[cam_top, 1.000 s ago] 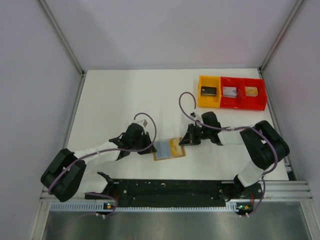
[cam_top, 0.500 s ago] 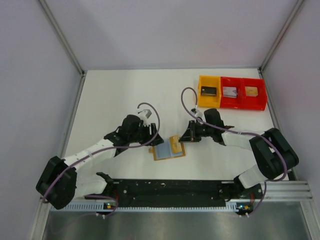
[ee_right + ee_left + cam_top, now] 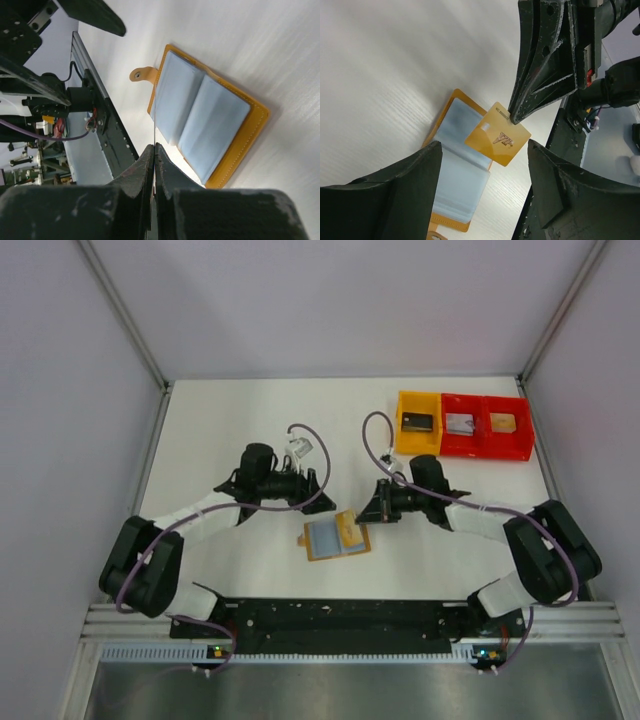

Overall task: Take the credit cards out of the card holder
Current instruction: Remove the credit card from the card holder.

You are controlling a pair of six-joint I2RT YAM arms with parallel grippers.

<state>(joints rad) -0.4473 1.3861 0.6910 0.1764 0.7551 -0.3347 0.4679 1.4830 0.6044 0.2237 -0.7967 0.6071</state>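
We find the right gripper (image 3: 511, 119) clenched on one corner of a gold credit card (image 3: 498, 134), which it holds over the card holder (image 3: 457, 170) lying open on the table (image 3: 230, 430). We judge extraction under way; the next move is to pass the card to the left gripper. The left gripper (image 3: 318, 483), jaws apart, has backed off the holder since half a second ago.

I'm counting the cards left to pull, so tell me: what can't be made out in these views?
- Cards left in the card holder: its grey-blue sleeves look cloudy in every view.
- Print on the card pinched by the right gripper: edge-on in right wrist.
- One edge of the card holder, left wrist: behind a finger of the left gripper.
- What the trays hold, top external: too small.
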